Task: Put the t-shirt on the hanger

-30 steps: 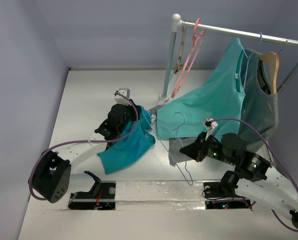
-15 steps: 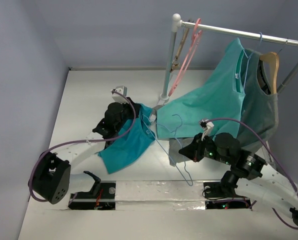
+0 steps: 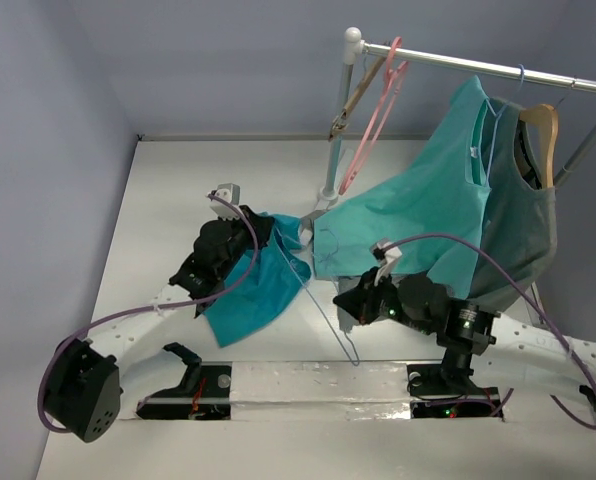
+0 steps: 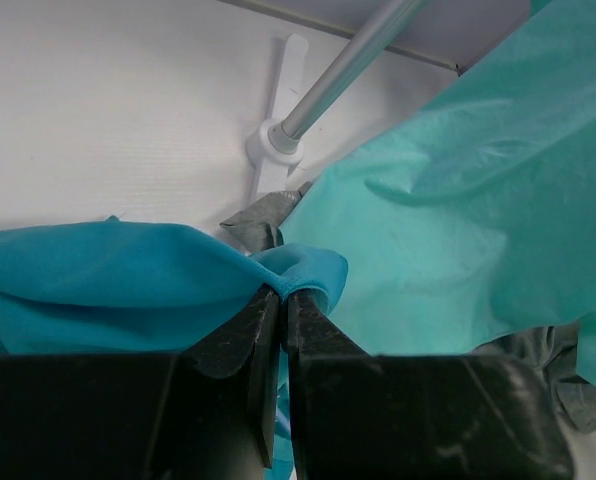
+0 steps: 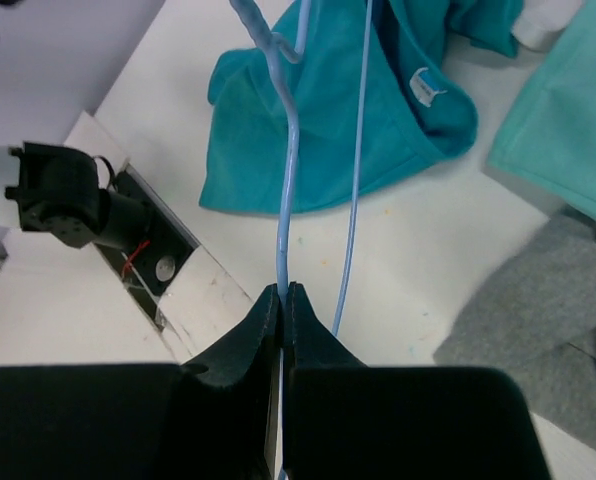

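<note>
Pinching t-shirt (image 4: 128,290) edge, hanger (image 5: 285,230) wire clamped, bare table (image 3: 168,180) leftward

**Both arms out, both grips closed**

The left arm bends at its elbow far left and slants forward. The left gripper (image 3: 258,228) has its fingers (image 4: 233,340) pressed together on a fold of the t-shirt (image 4: 128,280). The right arm reaches in from the right, and the right gripper (image 3: 344,306), pointing left, pinches the hanger (image 5: 283,215) wire.
</note>
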Controlling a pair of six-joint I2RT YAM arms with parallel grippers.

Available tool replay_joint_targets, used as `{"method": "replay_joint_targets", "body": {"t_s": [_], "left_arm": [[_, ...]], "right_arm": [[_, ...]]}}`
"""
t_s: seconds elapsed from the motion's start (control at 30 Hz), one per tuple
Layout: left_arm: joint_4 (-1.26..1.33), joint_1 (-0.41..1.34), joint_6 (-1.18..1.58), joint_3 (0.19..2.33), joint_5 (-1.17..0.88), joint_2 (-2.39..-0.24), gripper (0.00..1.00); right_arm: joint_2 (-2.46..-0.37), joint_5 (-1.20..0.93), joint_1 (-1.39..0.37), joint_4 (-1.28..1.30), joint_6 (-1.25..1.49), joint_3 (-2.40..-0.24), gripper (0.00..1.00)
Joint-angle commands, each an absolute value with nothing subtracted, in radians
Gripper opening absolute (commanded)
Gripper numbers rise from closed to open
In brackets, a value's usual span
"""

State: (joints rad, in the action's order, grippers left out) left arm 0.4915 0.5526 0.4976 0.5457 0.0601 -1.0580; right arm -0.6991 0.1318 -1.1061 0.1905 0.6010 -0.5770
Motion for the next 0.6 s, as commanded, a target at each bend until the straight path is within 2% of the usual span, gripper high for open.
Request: {"method": "replay_joint_targets", "body": {"t_s": [0.0,0.17,0.3,0.43,0.57], "left_arm": [[0.479,0.551,0.506,0.535,0.092,-0.982,0.0],[0.436,0.551,0.534,0.532,0.089,-0.863,0.0],[0.356,0.551,0.558,0.54,0.164,-0.73,0.0],[0.213,0.551,0.56,0.589,0.31,-0.638,0.0],[0.167,0.551,0.56,0.626,0.364,-0.586,0.0]], "right_arm": [[-0.761,0.357,-1.248,-0.007,0.563,-0.629,0.0],[-0.879,0.599,-1.333,-0.048,0.592,-0.686,0.0],[-0.955,0.745,-1.377,-0.083,0.592,-0.716,0.0],[-0.997,0.845,-1.469,-0.26,0.445,-0.753,0.0],[-1.04,0.926,-1.526,-0.347,0.327,-0.822,0.0]]}}
